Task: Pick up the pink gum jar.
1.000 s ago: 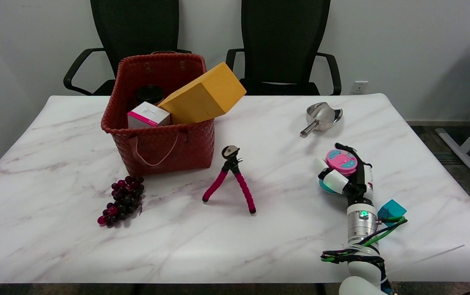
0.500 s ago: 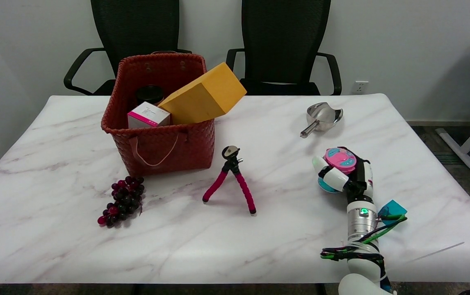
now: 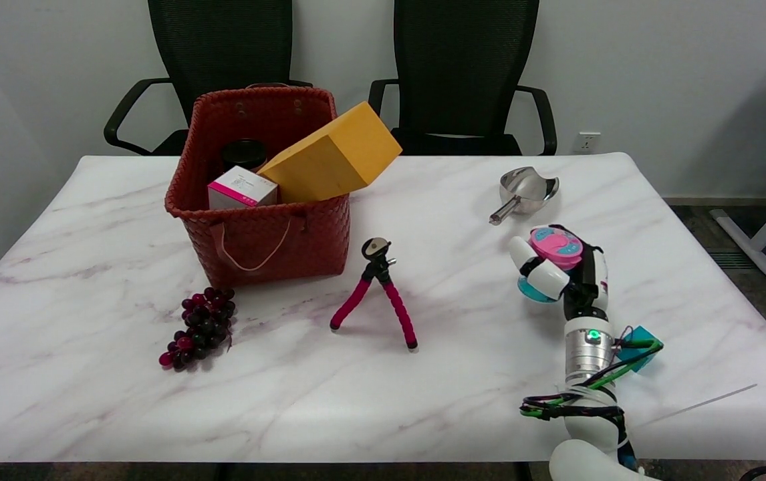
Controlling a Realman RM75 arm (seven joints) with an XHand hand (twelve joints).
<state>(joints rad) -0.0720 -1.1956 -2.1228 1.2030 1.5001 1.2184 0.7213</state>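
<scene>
One hand works here: the right hand [image 3: 567, 274] wraps its fingers [image 3: 543, 277] around the pink gum jar [image 3: 555, 248], clamped from the sides so the pink lid stays up and visible. That enclosing grip suits a short round jar, which could slip from a lighter pinch. Just beyond it lies a metal scoop [image 3: 523, 190]; a teal block [image 3: 640, 342] sits beside the wrist. Compared with a second ago, jar and hand sit higher in the picture, apparently lifted off the marble table [image 3: 122, 401].
</scene>
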